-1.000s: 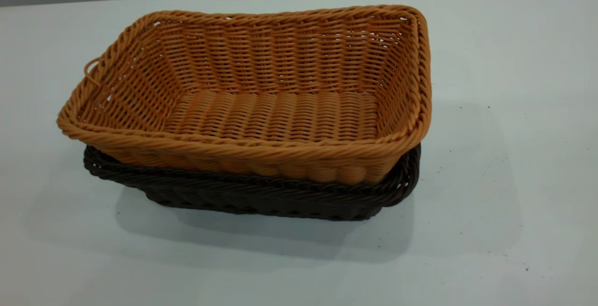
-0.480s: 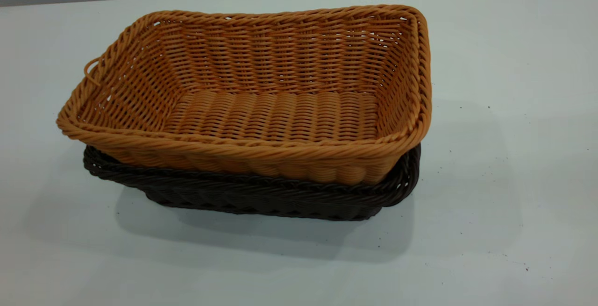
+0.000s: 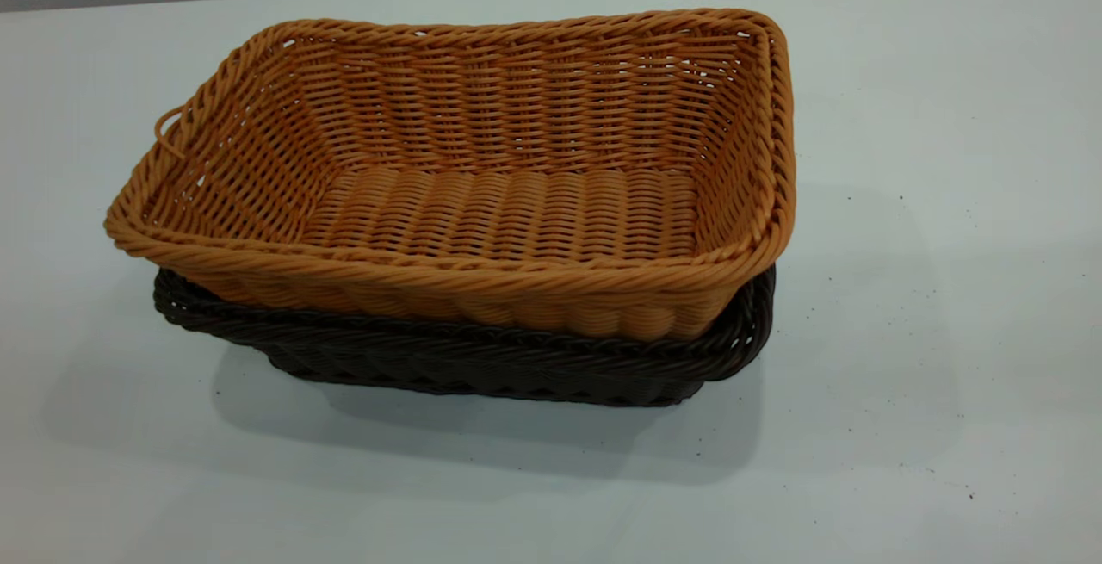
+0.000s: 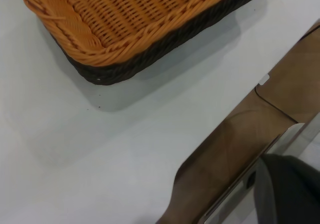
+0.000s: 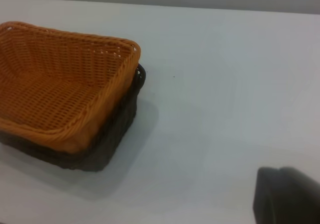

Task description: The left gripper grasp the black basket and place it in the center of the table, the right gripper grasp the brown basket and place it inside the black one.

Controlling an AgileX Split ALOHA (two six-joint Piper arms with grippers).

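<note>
- Two baskets sit nested near the middle of the exterior frame; the brown basket [image 3: 482, 185] rests inside the black basket [image 3: 482, 366], its braided rim standing clear above the dark rim all round
- Only the black basket's rim and a strip of its sloping wall show beneath the tan weave, along the lower edge and at the right-hand corner of the pair; the brown basket sits a little askew, its left end overhanging the dark rim while the dark rim juts past it at lower right
- One small loop [image 3: 168, 132] sticks out from the brown basket's short end at the left of the exterior frame; the basket's woven floor lies open to view
- Both baskets stand on the worktop [image 3: 930, 374], a pale surface with a few tiny dark specks towards the right; a soft shadow spreads below and to the right of the pair
- Neither pincer shows in the exterior view; no arm touches the baskets
- Left wrist view: one nested corner fills the upper left, with a brown wooden surface [image 4: 225, 154] beyond the worktop's edge at lower right; a dark rounded shape sits in the bottom right corner, and I cannot tell the left pincer's state
- Right wrist view: the pair lies at the left, well apart from a dark blurred shape in the bottom right corner; the right pincer's state I cannot tell either
</note>
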